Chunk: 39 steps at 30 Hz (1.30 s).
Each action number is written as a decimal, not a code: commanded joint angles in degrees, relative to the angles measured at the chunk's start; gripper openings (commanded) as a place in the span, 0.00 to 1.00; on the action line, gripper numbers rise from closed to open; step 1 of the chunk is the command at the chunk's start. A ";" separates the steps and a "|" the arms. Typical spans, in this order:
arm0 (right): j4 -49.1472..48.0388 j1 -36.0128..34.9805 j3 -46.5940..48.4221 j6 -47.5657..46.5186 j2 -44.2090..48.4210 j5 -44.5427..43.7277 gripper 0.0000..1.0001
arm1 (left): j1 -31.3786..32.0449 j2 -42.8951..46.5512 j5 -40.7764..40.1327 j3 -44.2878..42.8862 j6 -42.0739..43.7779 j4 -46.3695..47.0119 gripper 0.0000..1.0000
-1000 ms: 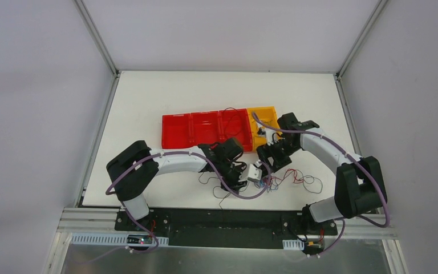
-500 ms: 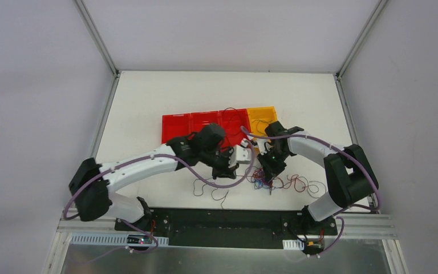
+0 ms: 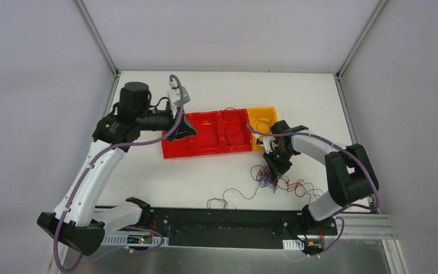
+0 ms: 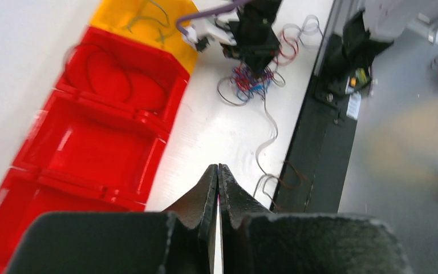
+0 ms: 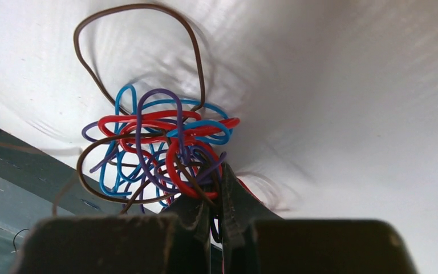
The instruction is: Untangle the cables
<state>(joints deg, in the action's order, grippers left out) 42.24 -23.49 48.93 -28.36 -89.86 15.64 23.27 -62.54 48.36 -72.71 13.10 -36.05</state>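
Partly done: a few wires (image 3: 235, 130) in bins (image 3: 205, 153), one loose (image 3: 228, 200) by the counter's (image 3: 148, 182) near edge. Most left in tangle (image 5: 159, 148), pinched by right fingers (image 5: 193, 220); left fingers (image 4: 202, 200) closed, seemingly empty.

The cables (image 5: 159, 151) are a small, tight clump of very thin red, blue, purple and brown wires, looped over one another on the white table (image 3: 148, 182), at its near right. A wide brown loop (image 5: 142, 34) stands out from the clump. The lowest strands are pinched in the closed right pincer (image 5: 215, 191). Loose red loops (image 3: 297, 185) spread to the right, and a thin dark strand (image 3: 228, 200) trails left along the near edge.
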 commanded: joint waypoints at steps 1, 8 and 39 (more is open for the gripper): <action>2.09 3.25 -1.66 -4.71 -2.56 -9.61 0.04 | -6.59 1.79 7.14 -5.43 -2.68 -7.04 0.00; 8.91 3.60 4.30 -2.27 -0.47 8.46 0.00 | 11.14 -1.72 -7.17 4.15 -0.53 -4.46 0.69; 6.54 -3.25 10.58 12.79 3.47 14.14 0.00 | 28.58 -29.95 -11.39 19.51 -40.70 57.26 0.50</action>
<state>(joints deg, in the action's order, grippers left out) 48.21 -26.46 57.32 -16.93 -87.48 28.36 50.68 -92.68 34.48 -53.95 -25.67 18.20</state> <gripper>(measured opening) 0.047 0.504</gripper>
